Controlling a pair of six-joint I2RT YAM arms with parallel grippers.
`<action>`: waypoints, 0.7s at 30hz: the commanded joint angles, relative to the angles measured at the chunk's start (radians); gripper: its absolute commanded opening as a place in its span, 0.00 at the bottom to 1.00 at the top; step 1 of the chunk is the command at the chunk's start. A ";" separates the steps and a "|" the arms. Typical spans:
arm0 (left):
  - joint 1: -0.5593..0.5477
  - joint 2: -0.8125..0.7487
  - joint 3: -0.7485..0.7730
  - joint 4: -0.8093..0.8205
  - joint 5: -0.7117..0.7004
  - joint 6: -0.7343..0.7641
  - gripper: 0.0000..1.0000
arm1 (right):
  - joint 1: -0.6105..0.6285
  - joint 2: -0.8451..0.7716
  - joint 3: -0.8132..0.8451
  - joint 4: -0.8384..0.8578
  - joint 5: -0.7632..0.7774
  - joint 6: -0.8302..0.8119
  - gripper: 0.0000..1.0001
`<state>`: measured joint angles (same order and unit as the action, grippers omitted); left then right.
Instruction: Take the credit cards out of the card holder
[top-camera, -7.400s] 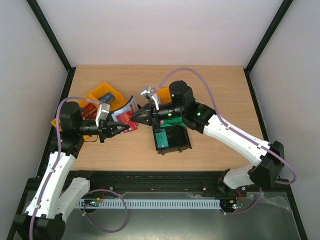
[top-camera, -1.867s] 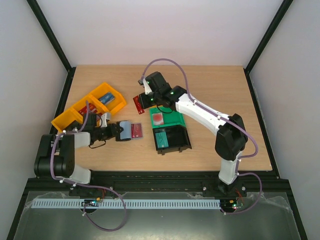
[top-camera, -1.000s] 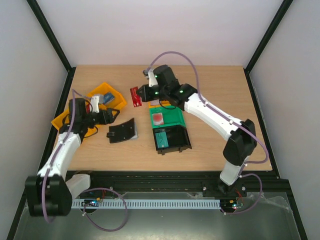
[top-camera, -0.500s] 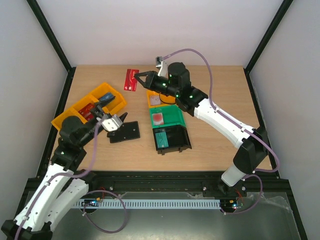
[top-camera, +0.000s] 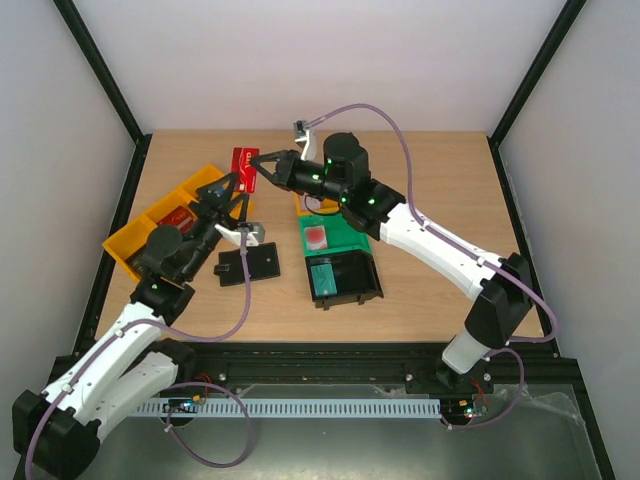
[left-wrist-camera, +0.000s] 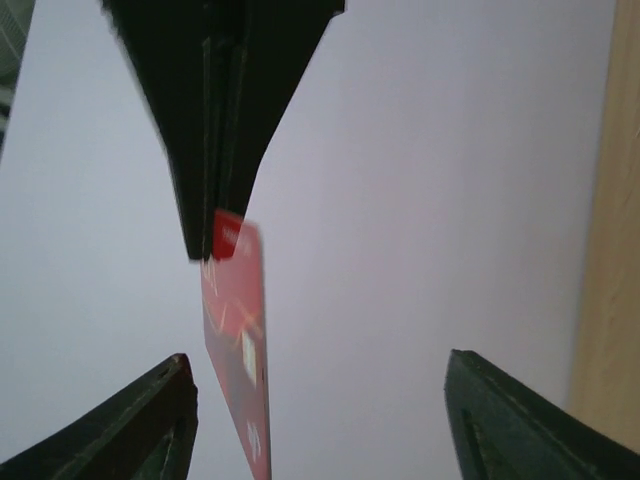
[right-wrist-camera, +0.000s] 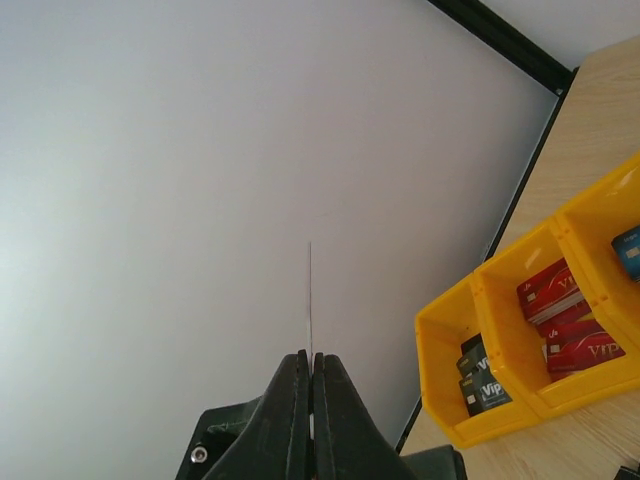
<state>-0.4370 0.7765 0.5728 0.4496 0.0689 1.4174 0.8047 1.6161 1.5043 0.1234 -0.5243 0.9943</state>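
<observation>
A red credit card (top-camera: 244, 163) hangs in the air over the table's back left, and my right gripper (top-camera: 262, 167) is shut on its right end. My left gripper (top-camera: 231, 190) is raised just below it, tips pointing up, open. In the left wrist view the card (left-wrist-camera: 236, 345) hangs from the right gripper's shut fingers (left-wrist-camera: 222, 120). It sits between my own fingertips (left-wrist-camera: 150, 425), close to the left one, with no contact visible. Seen from the right wrist, the card (right-wrist-camera: 309, 295) is edge-on. The black card holder (top-camera: 249, 266) lies flat on the table, free of both grippers.
Yellow bins (top-camera: 138, 240) with red and black cards stand at the left, also visible as yellow bins (right-wrist-camera: 455, 335) from the right wrist. A green bin (top-camera: 350, 240), a black bin (top-camera: 366, 277) holding a teal card and an orange bin (top-camera: 300, 198) sit mid-table.
My right gripper has carried the red card left and a little lower. My left arm has risen from beside the card holder, turning its jaws up around the card and narrowing them somewhat.
</observation>
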 joint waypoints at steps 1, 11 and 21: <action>-0.009 0.016 0.031 0.068 -0.002 0.064 0.61 | 0.014 0.030 0.029 0.039 -0.026 0.007 0.02; -0.016 0.023 0.045 0.039 0.000 0.055 0.15 | 0.017 0.046 0.043 0.043 -0.040 0.001 0.02; 0.126 0.002 0.397 -0.388 0.537 -1.182 0.02 | -0.202 -0.141 -0.077 0.202 -0.462 -0.263 0.58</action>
<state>-0.3939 0.7937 0.8497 0.1692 0.2363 1.0054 0.7158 1.6375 1.5162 0.1925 -0.7818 0.8845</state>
